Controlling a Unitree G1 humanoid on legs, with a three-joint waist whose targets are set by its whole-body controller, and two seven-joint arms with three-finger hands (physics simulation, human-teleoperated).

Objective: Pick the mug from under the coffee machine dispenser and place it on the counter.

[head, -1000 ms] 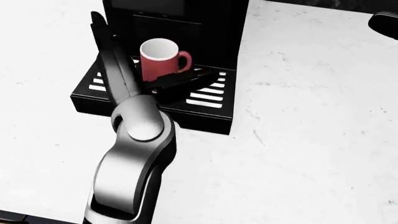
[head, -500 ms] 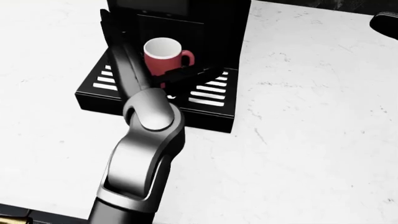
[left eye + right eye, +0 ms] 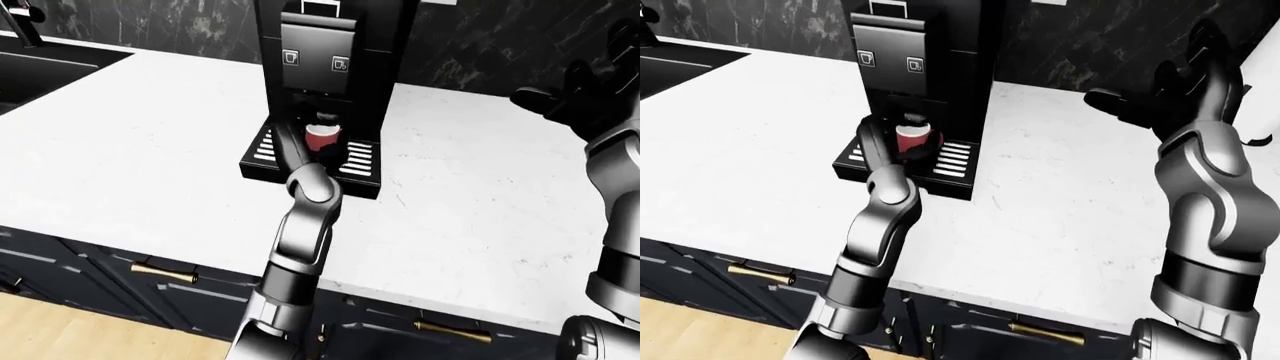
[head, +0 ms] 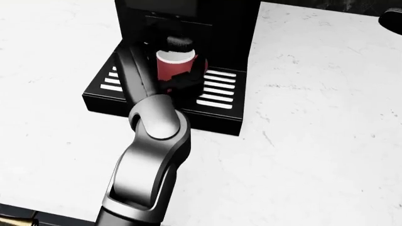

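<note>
mug: the red mug [image 4: 174,66] stands on the slotted tray [image 4: 217,92] of the machine [image 3: 335,67], right under the dispenser [image 4: 178,44], and the left hand's dark fingers cover part of its rim in the head view

step: grasping; the mug is not yet lifted off the tray, so the carry and the setting-down are both still to do

left hand: the left hand [image 4: 183,79] is at the mug, its dark fingers across the lower side of the red wall; they look wrapped round it, but black on black hides how tightly, so I cannot tell whether the grip is closed

axis: the mug's long axis is upright, mouth toward the dispenser; its handle is seen at the mug's right side, pointing right

next move: judged from this, the hold must be made firm first; then the mug must come out level and sideways from beneath the dispenser before it rises, since the spout sits close above the rim; then down onto bare tabletop [image 4: 314,122] beside the machine

right hand: the right hand [image 3: 1160,94] is raised well to the right of the machine, fingers spread, holding nothing

risk: lifting straight up would likely knock the rim on the dispenser
</note>
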